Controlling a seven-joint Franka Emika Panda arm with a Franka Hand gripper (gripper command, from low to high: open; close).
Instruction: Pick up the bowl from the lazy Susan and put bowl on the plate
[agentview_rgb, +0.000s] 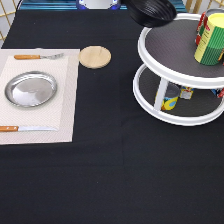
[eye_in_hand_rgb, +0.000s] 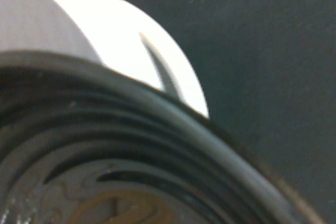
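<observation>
Black cloth covers the tabletop. At the exterior view's top, the bowl (agentview_rgb: 152, 11) hangs tilted just off the lazy Susan (agentview_rgb: 177, 52), presumably lifted; the gripper's jaws are shut. Far left, the plate (agentview_rgb: 30, 89) waits bare.

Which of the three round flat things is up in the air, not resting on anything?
The glossy black bowl, tilted above the white lazy Susan's edge.
</observation>
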